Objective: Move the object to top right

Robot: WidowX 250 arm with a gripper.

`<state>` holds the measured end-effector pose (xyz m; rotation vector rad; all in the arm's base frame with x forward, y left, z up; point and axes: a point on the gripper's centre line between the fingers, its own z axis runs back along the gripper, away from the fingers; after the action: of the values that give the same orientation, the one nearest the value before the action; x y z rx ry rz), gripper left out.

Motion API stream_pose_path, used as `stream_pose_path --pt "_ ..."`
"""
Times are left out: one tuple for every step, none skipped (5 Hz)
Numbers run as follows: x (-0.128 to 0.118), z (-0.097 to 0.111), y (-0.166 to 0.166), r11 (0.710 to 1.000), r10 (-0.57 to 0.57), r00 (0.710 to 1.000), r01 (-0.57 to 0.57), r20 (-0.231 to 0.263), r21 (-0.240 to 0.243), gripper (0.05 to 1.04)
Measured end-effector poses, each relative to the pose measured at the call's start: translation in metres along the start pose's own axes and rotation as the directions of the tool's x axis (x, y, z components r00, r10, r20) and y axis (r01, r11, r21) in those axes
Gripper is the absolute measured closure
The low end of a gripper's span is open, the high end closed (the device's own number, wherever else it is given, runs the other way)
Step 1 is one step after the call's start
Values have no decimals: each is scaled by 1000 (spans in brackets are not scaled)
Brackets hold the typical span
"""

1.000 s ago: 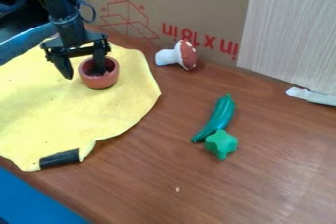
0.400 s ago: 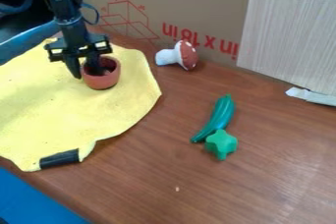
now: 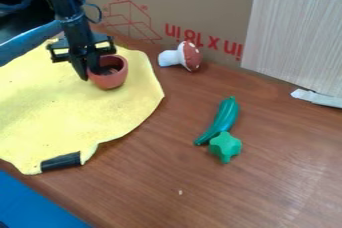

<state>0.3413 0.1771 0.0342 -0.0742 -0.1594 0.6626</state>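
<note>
The black gripper [image 3: 89, 70] hangs at the upper left of the camera view, over the yellow cloth. It is shut on the left wall of a small reddish-brown pot [image 3: 111, 80], one finger inside the pot and the other outside against its left side. The pot leans slightly, its opening facing up and a little toward the camera. Part of its left rim is hidden behind the gripper.
Right of the pot lies a red-and-white toy mushroom [image 3: 182, 57] by the cardboard wall [image 3: 180, 2]. A green zucchini-like toy [image 3: 224, 116] touches a green star-shaped piece [image 3: 225, 145] on the brown table [image 3: 160, 167]. White scrap [image 3: 316, 98] lies far right.
The gripper's fingers have come together on the pot's left wall. The pot has shifted a little to the right and now leans slightly. The other toys have not moved.
</note>
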Motion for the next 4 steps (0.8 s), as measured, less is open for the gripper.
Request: stream_pose_path --pt "0 5 -5 1000 11 1000 -11 6 -9 931" --pt "-1 21 -23 1000 -5 999 6 34 -27 931" --pt "-11 21 -50 999 -36 999 36 16 -32 931" --pt "-23 22 -87 996 -80 997 80 3 -30 931"
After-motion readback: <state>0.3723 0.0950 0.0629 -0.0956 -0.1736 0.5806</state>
